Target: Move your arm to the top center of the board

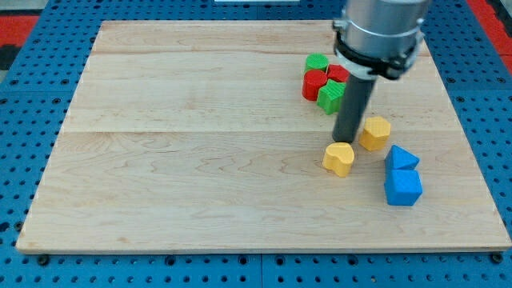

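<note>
My tip point(346, 141) stands on the wooden board point(200, 160) right of centre, just above a yellow heart-shaped block point(339, 158) and just left of a yellow hexagonal block point(374, 133). The rod rises to the grey arm body point(378, 32) at the view's top. Behind the rod sits a tight cluster: a green block point(317, 62), a red block point(314, 83), another red block point(339, 74) and a green block point(330, 95). Two blue blocks lie to the lower right, a triangular one point(401, 157) and a larger one point(402, 187).
The board lies on a blue pegboard table point(32, 160) with red areas at the view's top corners point(16, 32). The board's top edge runs near the view's top.
</note>
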{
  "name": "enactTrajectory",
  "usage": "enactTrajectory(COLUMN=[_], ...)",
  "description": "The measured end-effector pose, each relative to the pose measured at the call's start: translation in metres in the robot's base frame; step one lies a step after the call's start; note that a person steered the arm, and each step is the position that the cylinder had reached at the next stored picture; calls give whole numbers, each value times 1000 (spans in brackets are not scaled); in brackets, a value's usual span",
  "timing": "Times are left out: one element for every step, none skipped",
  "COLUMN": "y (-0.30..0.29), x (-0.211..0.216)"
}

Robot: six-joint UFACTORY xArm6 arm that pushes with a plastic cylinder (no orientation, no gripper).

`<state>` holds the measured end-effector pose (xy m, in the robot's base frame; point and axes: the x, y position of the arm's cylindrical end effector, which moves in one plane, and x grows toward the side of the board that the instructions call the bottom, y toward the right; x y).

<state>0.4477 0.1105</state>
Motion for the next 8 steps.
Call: enactTrajectory(y=[-21,-26,-57,-116,-144,-133,-118,-133], x=[-37,-45,-43,-48,-82,-100,-115,-145])
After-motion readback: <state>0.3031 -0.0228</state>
